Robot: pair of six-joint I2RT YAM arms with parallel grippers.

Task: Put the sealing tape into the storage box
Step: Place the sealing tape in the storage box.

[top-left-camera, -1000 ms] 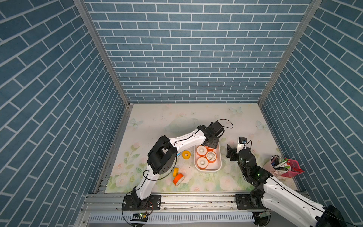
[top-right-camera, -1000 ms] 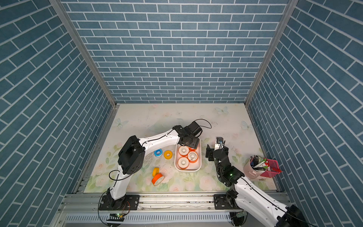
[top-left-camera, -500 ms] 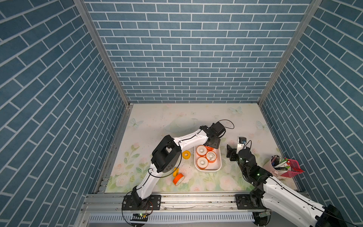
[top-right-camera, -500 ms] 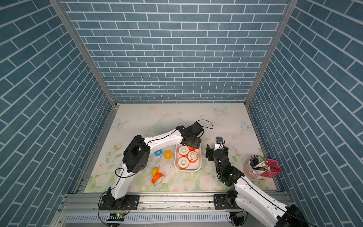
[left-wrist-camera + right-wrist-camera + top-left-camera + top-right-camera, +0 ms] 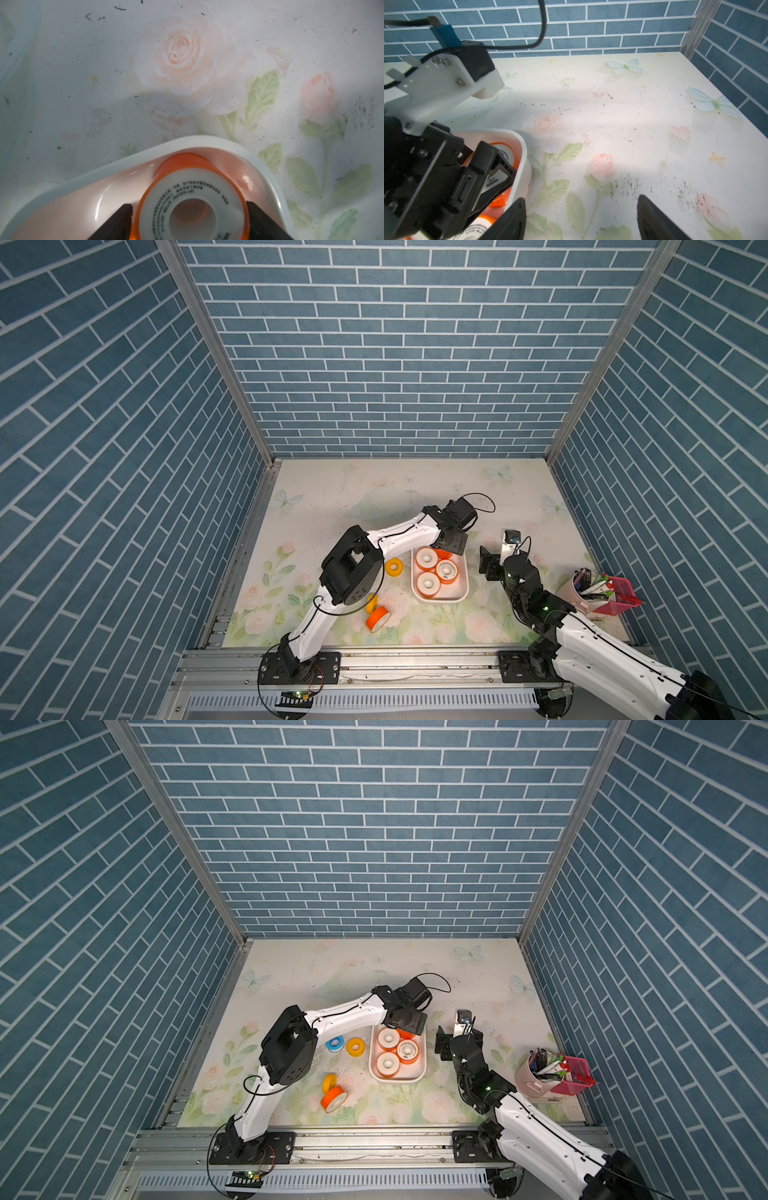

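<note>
starting with the floral table mat (image 5: 374,497), spreading across the lower middle of both top views. reaching over it from the lower centre-left toward mid-frame: the left arm (image 5: 403,535), ending above the upper end of the storage box (image 5: 457,590). waiting just right of that box: the right arm (image 5: 590,639), well apart from any sealing tape. standing at the mat's right edge: pink pen cup (image 5: 575,597) and pink mesh basket (image 5: 619,597), taking no part.

sitting flat inside the white box: 3 white-faced orange spools (image 5: 388,1063). resting in its upper corner, appearing tilted: a 4th spool (image 5: 193,185).

straddling that 4th spool with the left gripper (image 5: 190,217), jaws spread wide, 1 finger (image 5: 120,222) showing a sliver of gap, the other seeming to touch; not being able to tell whether gripping or letting go. showing the right gripper (image 5: 581,205) gaping, nothing between its tips.

lying loose left of the box: blue spool (image 5: 334,1044), yellow spool (image 5: 355,1046), smaller yellow spool (image 5: 329,1082) and orange spool (image 5: 333,1099), the last seemingly on its rim.

judging the risks: lifting away while 1 finger is rubbing could be dragging the 4th spool over the wall or tipping it onto its neighbours; crowding could be leaving later tape perched on the rim; nudging the orange spool could be sending it rolling.
</note>
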